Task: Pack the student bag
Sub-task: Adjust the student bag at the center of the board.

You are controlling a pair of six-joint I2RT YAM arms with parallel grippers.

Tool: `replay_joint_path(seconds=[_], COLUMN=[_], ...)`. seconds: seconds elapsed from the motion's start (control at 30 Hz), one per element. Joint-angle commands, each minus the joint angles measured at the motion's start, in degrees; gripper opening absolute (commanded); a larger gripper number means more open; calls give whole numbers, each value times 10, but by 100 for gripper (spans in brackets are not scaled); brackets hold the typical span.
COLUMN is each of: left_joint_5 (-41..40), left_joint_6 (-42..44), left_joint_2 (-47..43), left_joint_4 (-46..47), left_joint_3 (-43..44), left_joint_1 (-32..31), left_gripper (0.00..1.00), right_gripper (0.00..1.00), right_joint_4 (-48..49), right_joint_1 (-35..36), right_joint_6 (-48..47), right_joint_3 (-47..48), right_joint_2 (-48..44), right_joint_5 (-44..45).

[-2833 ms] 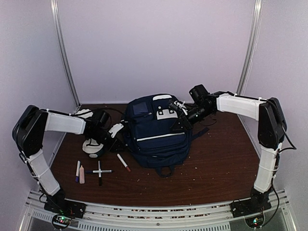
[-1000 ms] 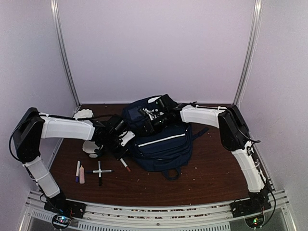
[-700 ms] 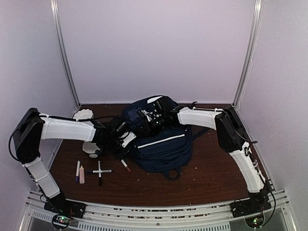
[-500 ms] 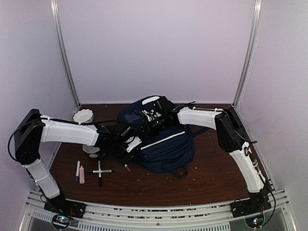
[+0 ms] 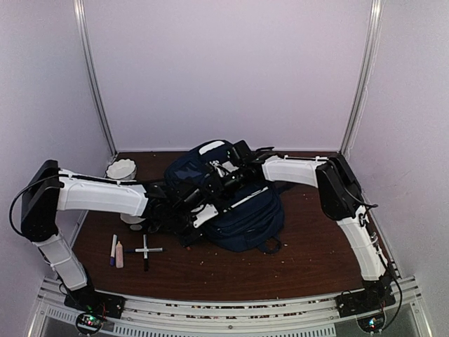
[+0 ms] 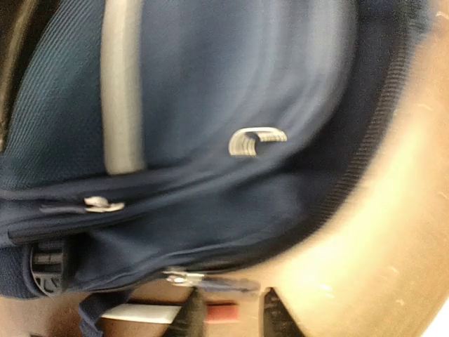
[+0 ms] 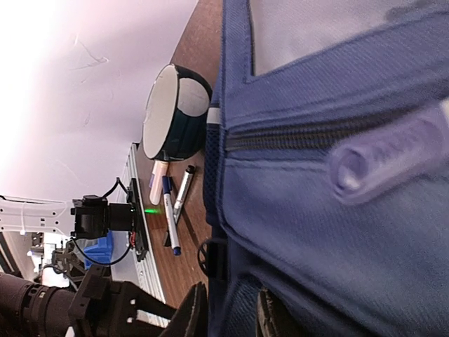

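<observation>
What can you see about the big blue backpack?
The student bag is a big navy fabric backpack with a white stripe across its front, silver zip pulls, a dark strap loop at its bottom and light grey lining. It lies slumped on the brown table, its top bunched up. The right gripper pinches its blue fabric by a zip. The left gripper sits at its lower left edge with fingers apart, not holding it.

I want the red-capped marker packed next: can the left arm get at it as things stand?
Probably yes: the red-capped marker lies on the table right by the left pincer, jaws parted; the student bag lies close beside it and may crowd the grasp.
</observation>
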Motion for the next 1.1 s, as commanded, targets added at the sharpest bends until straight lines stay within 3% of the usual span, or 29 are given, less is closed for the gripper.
replay_joint_path(seconds=[0.0, 0.07, 0.13, 0.33, 0.53, 0.73, 0.93, 1.07], left_joint_5=[30, 26, 29, 68, 100, 95, 109, 106], left_joint_6=[10, 5, -8, -54, -127, -150, -138, -127], left_joint_2=[-62, -86, -108, -175, -166, -80, -66, -65], left_joint_4=[21, 31, 42, 89, 126, 110, 136, 140], left_joint_3=[-16, -35, -46, -72, -76, -10, -8, -16], left_joint_1=[-22, -13, 4, 100, 206, 218, 219, 218], left_gripper=[40, 54, 61, 65, 66, 64, 64, 63], right_gripper=[27, 28, 29, 30, 46, 50, 51, 45], right_joint_4=[13, 2, -16, -134, -206, -225, -251, -263], right_joint_1=[-43, -54, -61, -40, 31, 102, 118, 121], right_joint_6=[-56, -84, -129, -340, -497, -541, -570, -584], right_joint_3=[-64, -97, -131, -222, -302, -306, -297, -298], right_joint_2=[-98, -145, -192, -306, -358, -331, -306, -293], right_joint_5=[37, 40, 43, 128, 224, 322, 358, 374])
